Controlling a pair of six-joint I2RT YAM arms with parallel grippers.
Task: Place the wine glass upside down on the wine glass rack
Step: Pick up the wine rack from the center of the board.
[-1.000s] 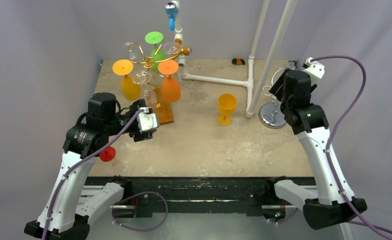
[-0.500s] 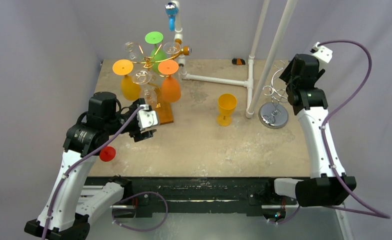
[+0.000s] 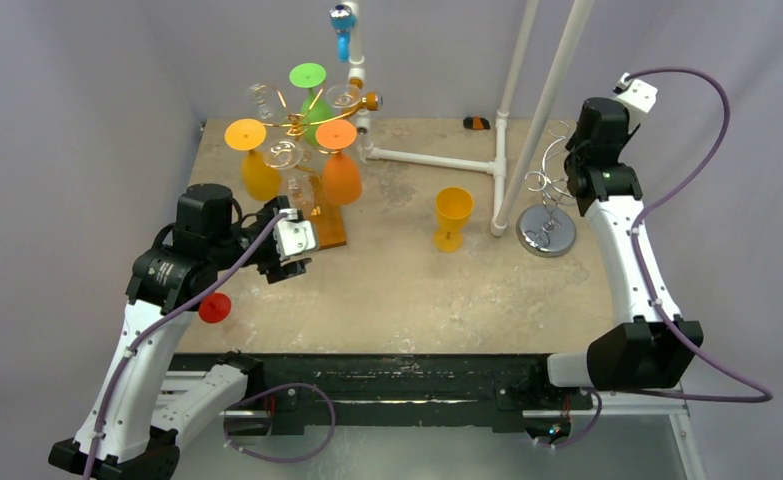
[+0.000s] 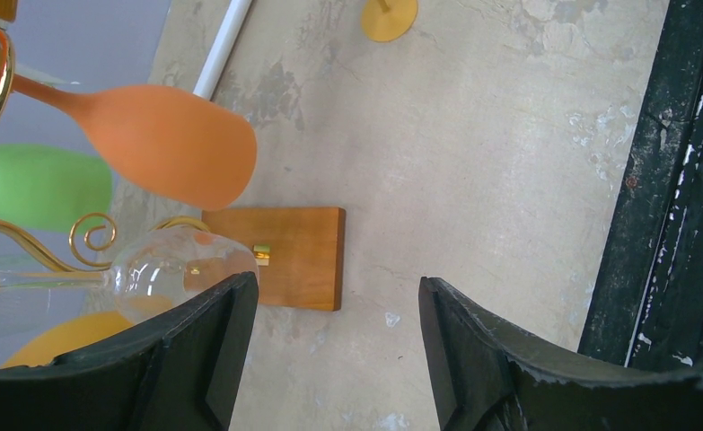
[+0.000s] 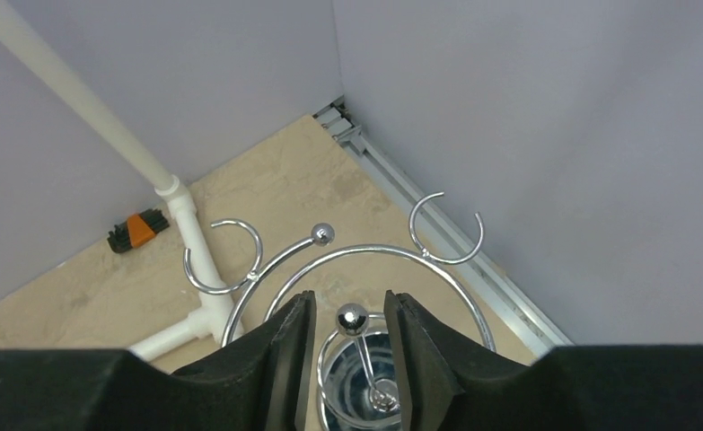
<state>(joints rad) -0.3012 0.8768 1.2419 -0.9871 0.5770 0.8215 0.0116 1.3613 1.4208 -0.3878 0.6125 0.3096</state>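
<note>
Left gripper (image 4: 334, 301) unchanged: jaws wide, empty, parked by the gold rack (image 3: 297, 125). Yellow wine glass (image 3: 453, 212) stands upright mid-table (image 3: 417, 290), untouched, well apart from both grippers. Right arm has moved level to above the chrome rack (image 3: 547, 238). Right gripper (image 5: 349, 301) jaws have narrowed to a partial gap and hold nothing. My read: pickup not started.

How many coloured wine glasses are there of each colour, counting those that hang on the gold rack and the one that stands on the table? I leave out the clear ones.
Yellow: 2, the hanging yellow glass and the standing yellow glass
Orange: 1, the orange glass
Green: 1, the green glass
Total: 4
</note>
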